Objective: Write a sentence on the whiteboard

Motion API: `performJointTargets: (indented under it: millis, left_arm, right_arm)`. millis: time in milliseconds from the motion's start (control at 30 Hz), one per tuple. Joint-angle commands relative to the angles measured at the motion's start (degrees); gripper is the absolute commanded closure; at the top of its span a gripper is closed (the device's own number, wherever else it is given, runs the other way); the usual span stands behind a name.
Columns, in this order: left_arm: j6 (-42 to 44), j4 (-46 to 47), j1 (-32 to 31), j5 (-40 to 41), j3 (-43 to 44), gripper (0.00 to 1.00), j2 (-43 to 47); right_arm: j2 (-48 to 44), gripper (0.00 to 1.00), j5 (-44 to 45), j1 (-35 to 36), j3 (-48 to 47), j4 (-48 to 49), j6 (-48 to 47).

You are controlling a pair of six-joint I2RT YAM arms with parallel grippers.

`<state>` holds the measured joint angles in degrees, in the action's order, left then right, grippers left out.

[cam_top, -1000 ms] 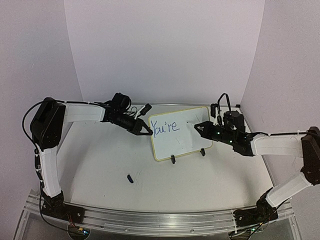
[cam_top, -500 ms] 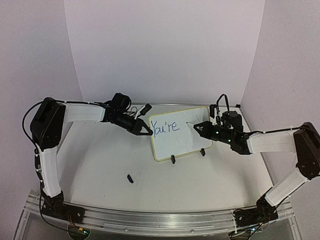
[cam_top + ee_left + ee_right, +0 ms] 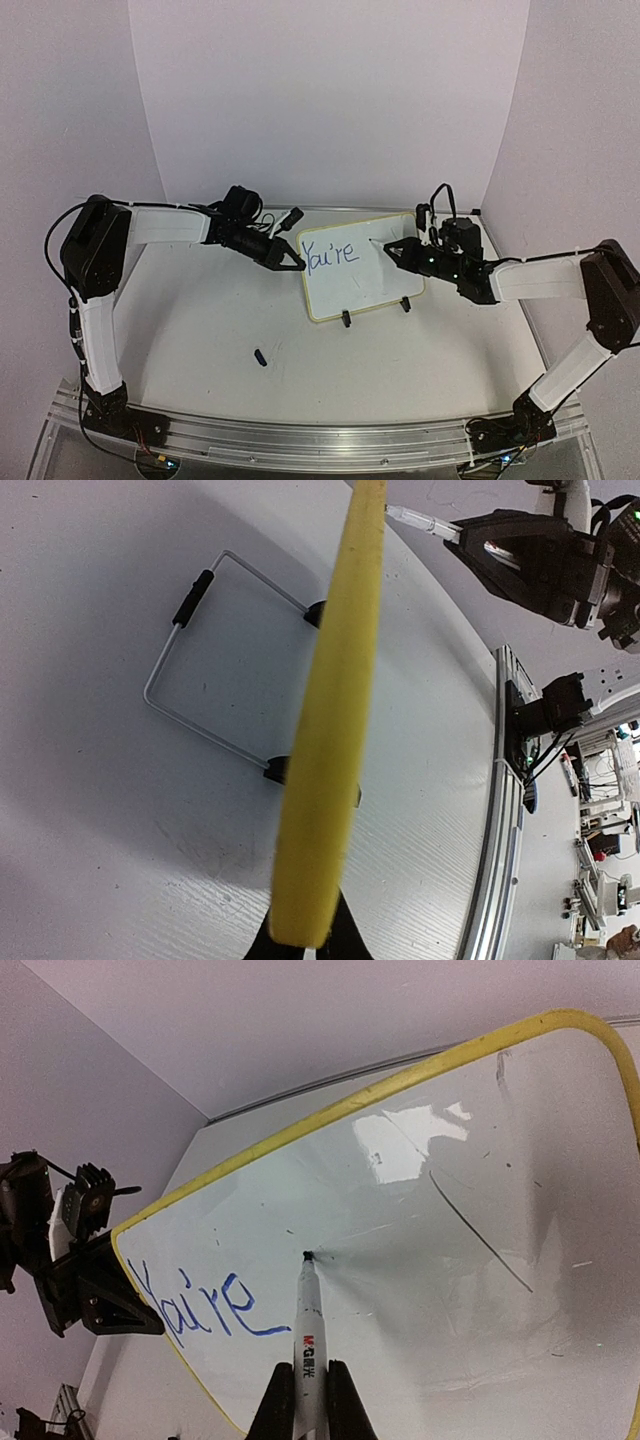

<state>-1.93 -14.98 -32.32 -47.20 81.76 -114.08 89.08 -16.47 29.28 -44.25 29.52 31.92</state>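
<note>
Within the last second the marker (image 3: 308, 1325), clamped tight in the right fingers (image 3: 275, 1415), has been brought up-left on the whiteboard (image 3: 372, 283). Its tip is touching just past the blue lettering (image 3: 331, 255) "You're", likely for the next word. The board, standing on the tabletop (image 3: 200, 320), is pinched at its left edge by the closed left fingers (image 3: 288, 260). "M&G" can be read on the barrel.

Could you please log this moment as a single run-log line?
left end effector: shut on whiteboard edge | right end effector: shut on marker, tip at whiteboard | sentence: "You're" only
</note>
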Motion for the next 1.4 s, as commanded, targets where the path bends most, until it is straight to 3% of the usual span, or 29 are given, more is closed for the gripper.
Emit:
performJointTargets:
  millis: [0, 667, 933, 1367]
  left_arm:
    - [1.1, -2.5, -1.2, 1.2, 1.6, 1.00, -1.3]
    - [1.1, -2.5, -1.2, 1.1, 1.6, 1.00, -1.4]
    - [1.1, -2.5, -1.2, 1.1, 1.6, 1.00, -1.4]
    - [1.1, -2.5, -1.2, 1.0, 1.6, 1.00, -1.5]
  right_arm:
    - [1.3, 1.00, -2.2, -0.3, -2.4, 1.7, -0.3]
    - [0.0, 1.00, -2.7, -0.3, 3.8, 1.6, 0.7]
    - [-1.2, 1.00, 2.0, -0.3, 1.5, 1.2, 0.6]
    - [-0.1, 1.00, 1.9, -0.3, -2.5, 0.9, -0.5]
